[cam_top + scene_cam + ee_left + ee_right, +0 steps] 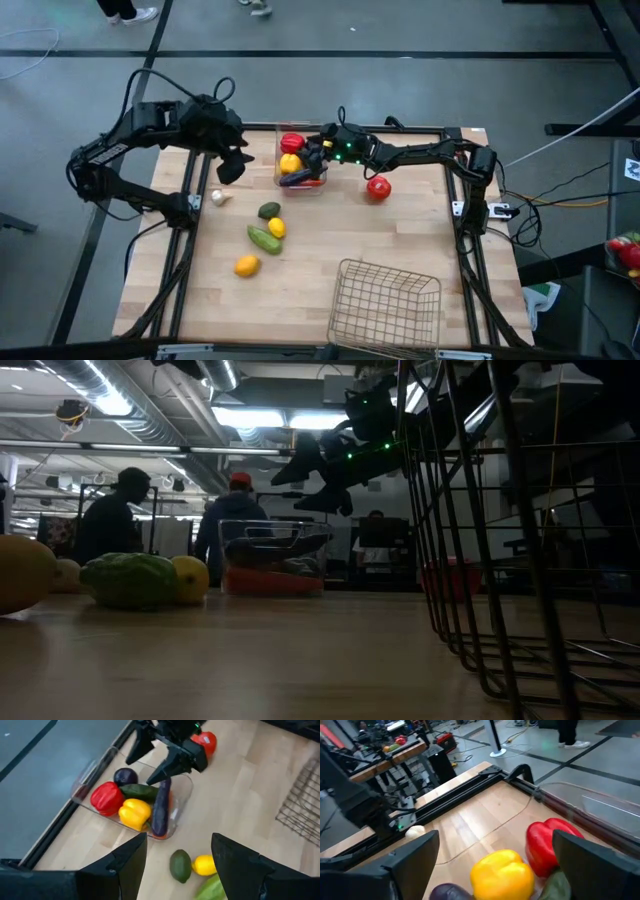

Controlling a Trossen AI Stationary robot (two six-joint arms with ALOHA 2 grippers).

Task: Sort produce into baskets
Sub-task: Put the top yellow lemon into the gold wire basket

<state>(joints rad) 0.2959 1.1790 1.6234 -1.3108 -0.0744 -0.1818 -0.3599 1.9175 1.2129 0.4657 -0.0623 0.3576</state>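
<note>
The clear bin [277,150] stands at the table's far middle. It holds a red pepper [292,142], a yellow pepper [290,162], a long purple eggplant [161,807], a green piece [140,791] and a round purple one [125,776]. My right gripper [316,156] hovers open and empty just above the bin, over the peppers [502,870]. My left gripper [232,162] is open and empty, above the table to the left of the bin. The wire basket [388,300] stands at the near right.
On the table lie a red tomato [378,187] right of the bin, a white piece [217,197] at the left, and an avocado [269,210], a lemon [277,228], a green vegetable [264,240] and an orange-yellow fruit [247,265] in the middle. People [110,525] stand beyond the table.
</note>
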